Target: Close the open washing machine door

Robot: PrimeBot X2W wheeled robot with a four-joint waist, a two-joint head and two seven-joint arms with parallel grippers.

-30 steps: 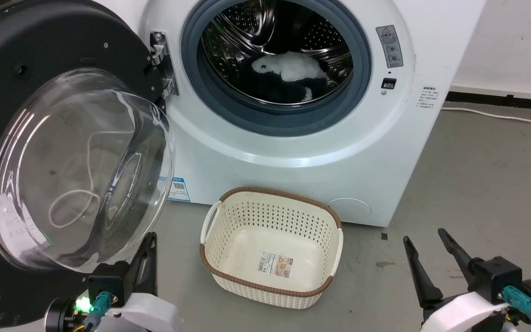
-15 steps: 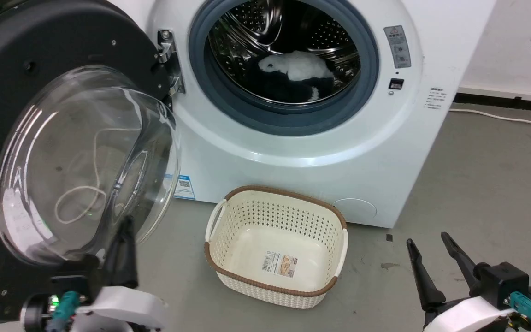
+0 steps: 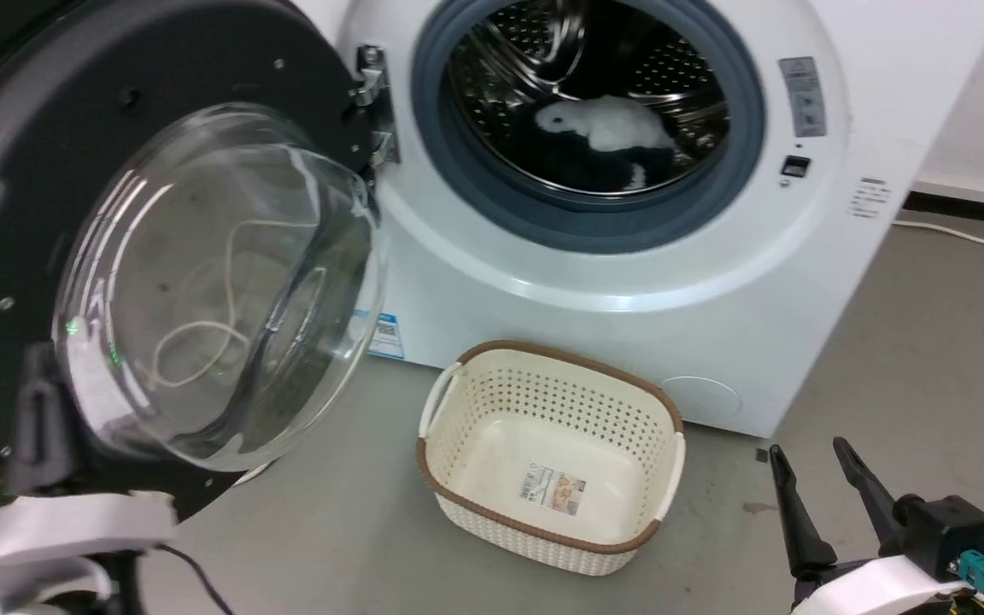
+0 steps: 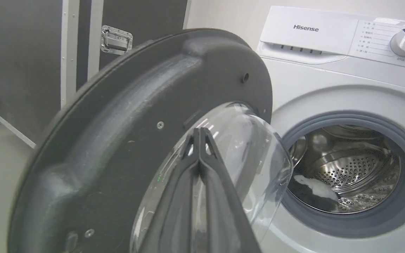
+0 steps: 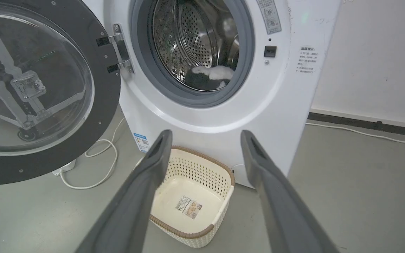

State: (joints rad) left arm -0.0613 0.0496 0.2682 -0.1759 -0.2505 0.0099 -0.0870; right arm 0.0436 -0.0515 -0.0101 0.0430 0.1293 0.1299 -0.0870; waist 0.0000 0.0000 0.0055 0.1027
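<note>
The washing machine door (image 3: 202, 256) hangs wide open, hinged at the left of the washing machine (image 3: 629, 282) drum opening. The left end effector (image 4: 199, 130), its 2 fingers pressed together with nothing between them, points at the door's glass bowl. The right end effector (image 3: 808, 450), fingers spread, hovers low before the machine's right corner. A cream basket (image 3: 560, 352) sits on the floor just before the machine's front.
</note>
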